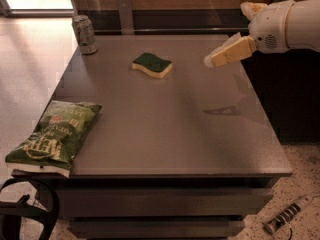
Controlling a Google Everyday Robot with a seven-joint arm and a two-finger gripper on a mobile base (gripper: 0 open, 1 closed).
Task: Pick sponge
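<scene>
Tool (214, 58) held above the desk (200, 134), sponge (152, 65) not grasped.
Tool is seen over the desk's far right part, carried on the white arm (290, 24) that enters from the right edge; its fingers are apart. Sponge is laid flat on the desk to the tool's left in view, apart from it, green side up, touched by nothing. Soda can (85, 34) is stood upright beyond the sponge from the tool, at the far left corner. Chip bag (55, 136) is laid at the near left corner, well apart from the tool. Power strip (287, 216) is seen on the floor, low on the tool's side.
</scene>
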